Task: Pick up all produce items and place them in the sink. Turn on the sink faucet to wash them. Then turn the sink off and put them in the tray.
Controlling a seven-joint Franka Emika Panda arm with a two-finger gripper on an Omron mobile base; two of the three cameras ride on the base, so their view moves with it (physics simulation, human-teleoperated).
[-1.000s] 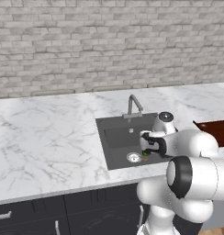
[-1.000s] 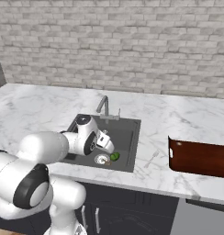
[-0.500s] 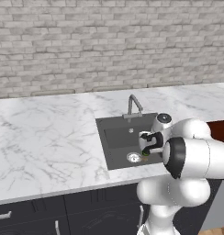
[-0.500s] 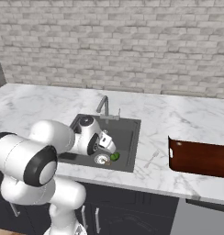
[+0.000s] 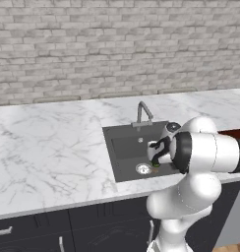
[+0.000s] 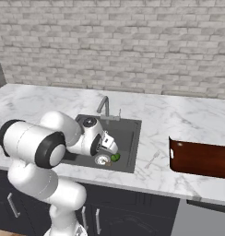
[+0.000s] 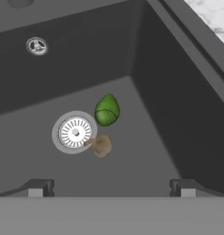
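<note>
Two produce items lie on the floor of the dark grey sink (image 7: 178, 114) beside the round silver drain (image 7: 75, 132). One is a shiny green fruit (image 7: 107, 110), the other a smaller tan lumpy piece (image 7: 102, 145) touching the drain's rim. My gripper (image 7: 111, 188) hangs open above them inside the basin, holding nothing. The green fruit (image 6: 115, 157) also shows just below my hand (image 6: 107, 143) in the right base view. The sink faucet (image 5: 143, 112) stands at the basin's back edge, with no water running. The reddish-brown tray (image 6: 199, 159) sits on the counter to the right.
White marble counter (image 5: 48, 147) surrounds the sink (image 5: 124, 147), and a grey brick wall (image 5: 117, 49) rises behind it. A small round overflow fitting (image 7: 36, 45) is set in the basin's back wall. Dark cabinet fronts (image 5: 53, 231) run below the counter.
The arm's elbow has swung higher and farther from the cameras. The hand has stayed low over the sink, shifting slightly. The jaws remain open and both produce items lie where they were.
</note>
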